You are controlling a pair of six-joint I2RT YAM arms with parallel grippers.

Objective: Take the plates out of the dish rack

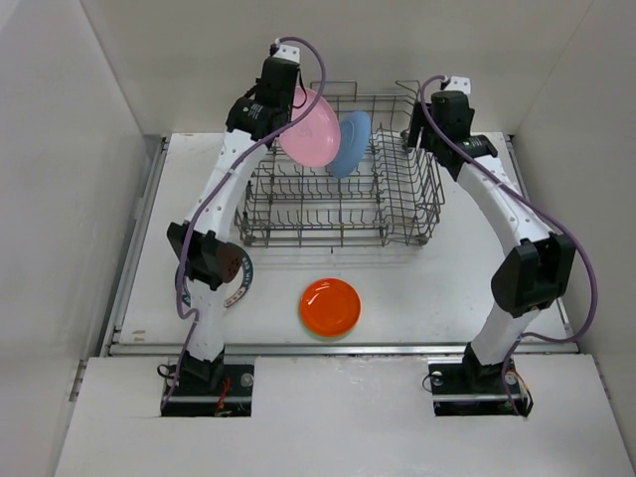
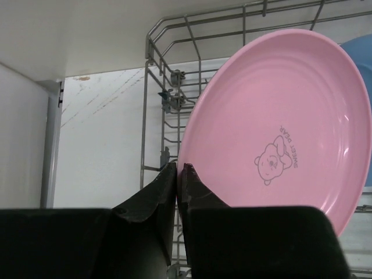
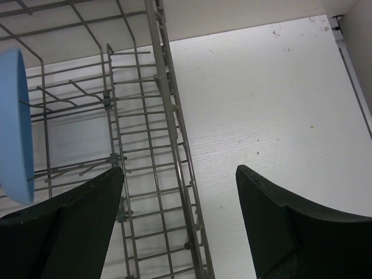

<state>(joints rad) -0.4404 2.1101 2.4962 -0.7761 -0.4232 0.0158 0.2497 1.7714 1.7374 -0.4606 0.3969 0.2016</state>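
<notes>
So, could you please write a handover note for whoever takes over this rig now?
Left gripper: shut on the round pink plate, at its rim, rear left of the grey wire dish rack.
Right gripper: open, above the rack's right end.
Done: round orange plate and teal-rimmed white plate on the table.
Left: pink plate, then round blue plate standing in the rack.

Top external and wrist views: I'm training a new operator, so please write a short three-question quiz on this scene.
1. True or false: the left gripper is shut on the rim of the pink plate.
2. Fill in: the right gripper is ____ (open/shut).
3. Where does the orange plate lie? A. on the table in front of the dish rack; B. inside the rack; C. in the right gripper.
Key: 1 true; 2 open; 3 A.
</notes>
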